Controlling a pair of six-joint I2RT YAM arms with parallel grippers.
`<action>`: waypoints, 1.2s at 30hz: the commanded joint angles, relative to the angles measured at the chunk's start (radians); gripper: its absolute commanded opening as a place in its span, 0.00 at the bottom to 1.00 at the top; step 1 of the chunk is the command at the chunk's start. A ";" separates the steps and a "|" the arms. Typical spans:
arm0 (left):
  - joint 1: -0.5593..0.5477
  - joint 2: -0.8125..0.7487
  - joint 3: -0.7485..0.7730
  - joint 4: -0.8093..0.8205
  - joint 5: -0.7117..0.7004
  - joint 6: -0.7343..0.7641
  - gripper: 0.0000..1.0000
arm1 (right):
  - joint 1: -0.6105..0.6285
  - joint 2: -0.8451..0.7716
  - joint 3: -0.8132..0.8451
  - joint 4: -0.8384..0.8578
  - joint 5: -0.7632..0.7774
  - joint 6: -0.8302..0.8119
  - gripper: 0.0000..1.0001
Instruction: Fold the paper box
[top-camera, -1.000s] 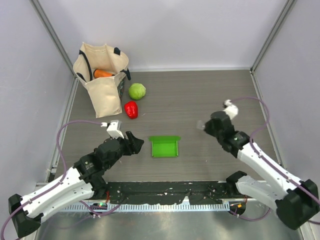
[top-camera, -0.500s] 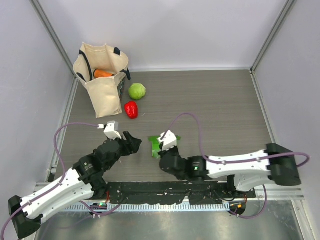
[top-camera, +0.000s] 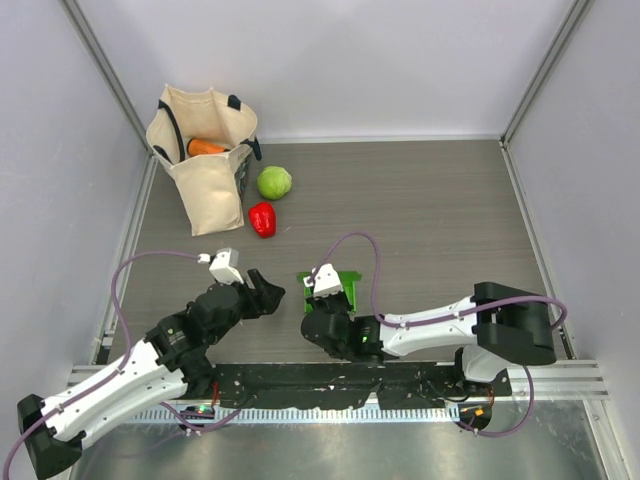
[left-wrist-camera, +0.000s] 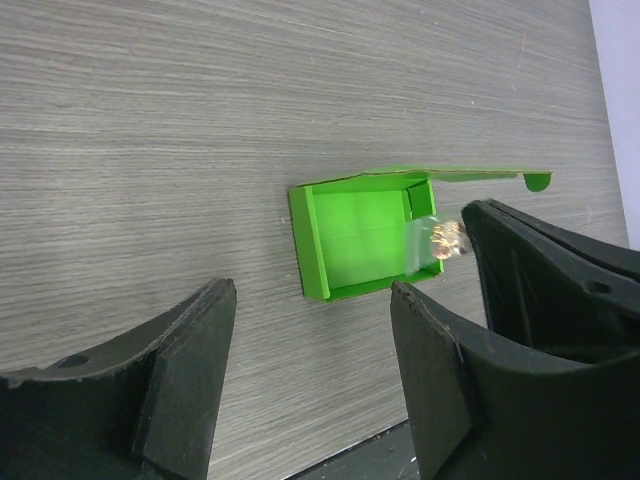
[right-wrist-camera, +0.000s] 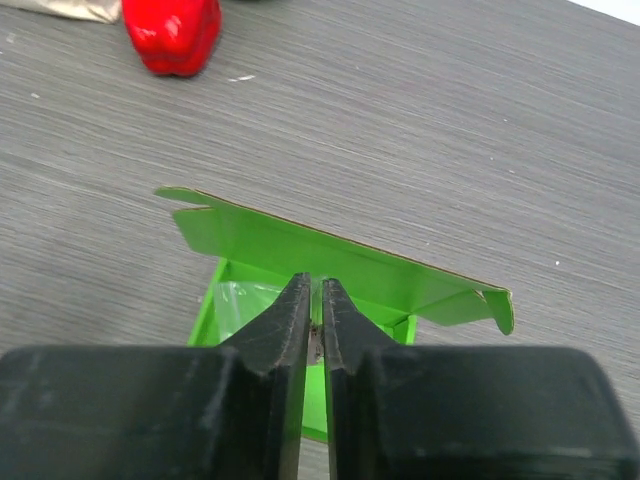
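The paper box (top-camera: 346, 287) is a bright green card tray with its lid flap raised, lying on the table's near middle. It shows in the left wrist view (left-wrist-camera: 362, 240) and in the right wrist view (right-wrist-camera: 330, 258). My right gripper (top-camera: 326, 300) hangs over the tray's open inside, jaws pressed together (right-wrist-camera: 312, 285) on a thin clear wrapper (left-wrist-camera: 437, 236) that reaches into the tray. My left gripper (top-camera: 268, 289) is open and empty, just left of the box, and its jaws (left-wrist-camera: 310, 295) frame the box's near corner without touching it.
A canvas tote bag (top-camera: 205, 150) with a carrot (top-camera: 206, 147) stands at the back left. A round pale-green cabbage (top-camera: 274, 182) and a red pepper (top-camera: 262, 218) lie beside it. A black rail (top-camera: 330, 385) runs along the near edge.
My right arm has swung from the right side of the table across to the box and now sits low over it. My left gripper has sunk slightly.
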 joint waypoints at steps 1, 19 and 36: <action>0.005 0.015 0.001 0.054 0.032 -0.036 0.67 | -0.032 0.045 -0.023 0.065 0.095 -0.002 0.24; 0.129 0.317 0.029 0.212 0.303 0.185 0.81 | -0.427 -0.713 -0.302 -0.244 -0.872 -0.068 0.80; 0.135 0.555 0.075 0.427 0.310 0.414 0.74 | -0.594 -0.578 -0.228 -0.319 -1.064 -0.170 0.70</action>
